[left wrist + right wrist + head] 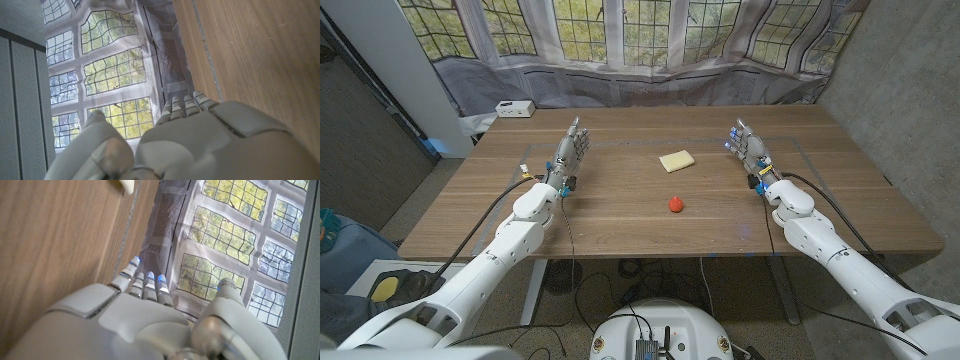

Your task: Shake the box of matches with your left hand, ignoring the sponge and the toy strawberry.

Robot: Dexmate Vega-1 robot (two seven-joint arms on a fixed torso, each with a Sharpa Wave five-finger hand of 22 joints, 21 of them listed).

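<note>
Here both arms reach forward; left hand [569, 152] and right hand [749, 147] stand on edge, fingers straight, holding nothing. Matchbox [514, 108] sits far left; yellow sponge [676, 161] and toy strawberry [675, 204] mid-table.

1. Head view: fixed above my shoulders, looking down and forward over the whole wooden surface [620, 215]; both my arms enter from the bottom corners, with the leaded window [650, 30] at the far end. Widest and most distant view.
2. Left wrist view: mounted behind my left hand [200, 145], very close along its palm, rotated so the surface stands at one side and the window beyond the fingertips.
3. Right wrist view: same close mount behind my right hand [135, 325], likewise rotated.
4. Shared: all three take in the surface's far edge, the grey curtain [650, 75] and the window; the head view also holds both hands.
</note>
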